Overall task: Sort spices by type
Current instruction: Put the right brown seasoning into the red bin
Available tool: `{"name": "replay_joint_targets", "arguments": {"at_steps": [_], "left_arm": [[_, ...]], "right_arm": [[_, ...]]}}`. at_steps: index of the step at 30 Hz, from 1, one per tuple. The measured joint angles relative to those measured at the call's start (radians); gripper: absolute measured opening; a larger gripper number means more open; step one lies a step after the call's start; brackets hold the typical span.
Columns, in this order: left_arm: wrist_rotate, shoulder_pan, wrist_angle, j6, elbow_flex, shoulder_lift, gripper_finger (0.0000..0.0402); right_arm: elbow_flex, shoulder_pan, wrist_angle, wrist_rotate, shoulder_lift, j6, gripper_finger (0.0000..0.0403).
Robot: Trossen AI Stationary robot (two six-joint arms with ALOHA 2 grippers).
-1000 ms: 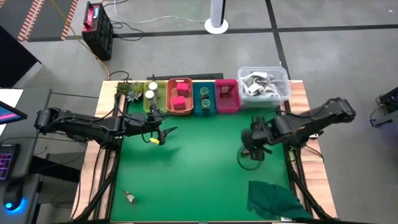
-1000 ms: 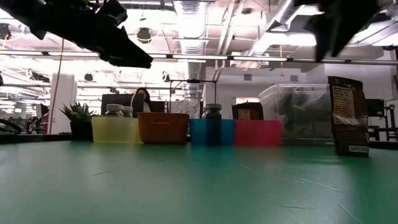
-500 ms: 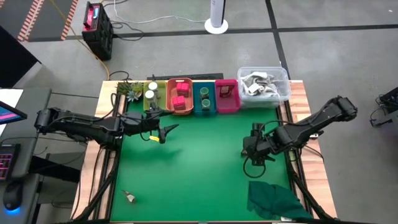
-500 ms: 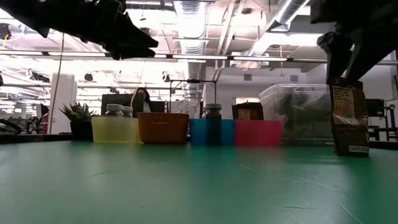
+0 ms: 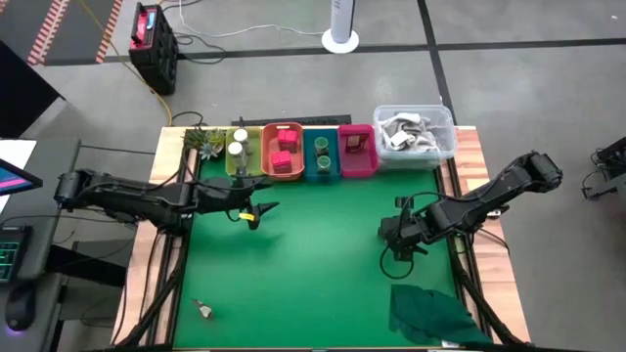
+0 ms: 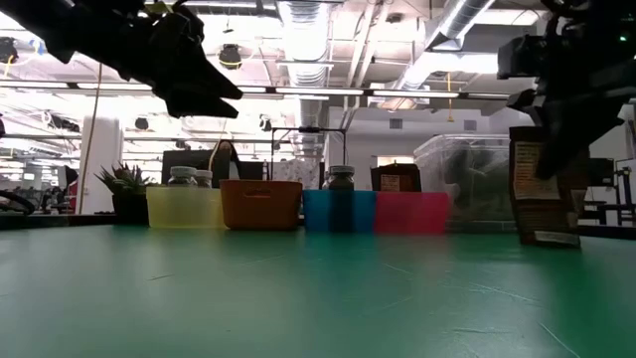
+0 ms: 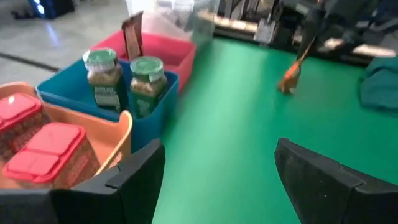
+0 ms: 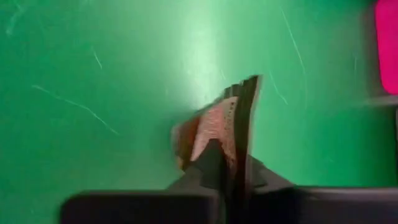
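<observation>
Holding: right claw (image 8: pixel 233 171) pinched shut on the dark brownish foil sachet (image 8: pixel 217 134), well short of the pink plastic tray (image 5: pixel 357 152).
Tip: keep it upright, drop beside the sachet there.
Idle: left claw (image 7: pixel 214 168) wide open, empty.

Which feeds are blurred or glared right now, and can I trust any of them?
Right wrist view: motion-smeared, glare on the mat beside the sachet. Left wrist view: green-lidded jars readable, far background soft. Low view: arms backlit silhouettes. High view: evenly lit.

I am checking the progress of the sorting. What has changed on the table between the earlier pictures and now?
The right gripper came down over the dark sachet on the table's right side and closed on its top; the sachet now sits slightly shifted. The left gripper stayed open near the trays, moving very little. The yellow, orange, blue and pink trays and their contents did not change.
</observation>
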Motion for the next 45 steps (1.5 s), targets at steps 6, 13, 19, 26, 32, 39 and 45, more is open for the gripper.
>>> {"name": "replay_joint_targets", "arguments": {"at_steps": [6,13,19,26,32,39,45], "left_arm": [[-0.001,0.0,-0.212,-0.019,0.131,0.0,0.0288],[-0.053,0.001,-0.182,0.031,0.16,0.0,0.0288],[0.007,0.002,-0.144,0.05,0.147,0.004,0.0288],[0.022,0.041,-0.254,0.104,0.225,0.003,0.0288],[0.059,0.092,-0.426,0.101,0.298,0.003,0.0288],[0.09,0.102,-0.642,0.099,0.397,0.004,0.0288],[0.107,0.102,-0.751,0.095,0.448,0.003,0.0288]], "right_arm": [[0.033,-0.008,-0.008,-0.004,-0.037,-0.035,0.0024],[0.211,-0.18,-0.011,-0.008,-0.016,-0.294,0.0013],[0.337,-0.444,0.051,-0.032,0.0,-0.645,0.0021],[0.358,-0.788,0.179,-0.273,0.056,-0.818,0.0019],[0.357,-0.873,0.225,-0.323,0.182,-0.884,0.0019],[0.364,-0.908,0.309,-0.322,0.32,-0.912,0.002],[0.414,-0.933,0.304,-0.297,0.423,-0.915,0.004]]}}
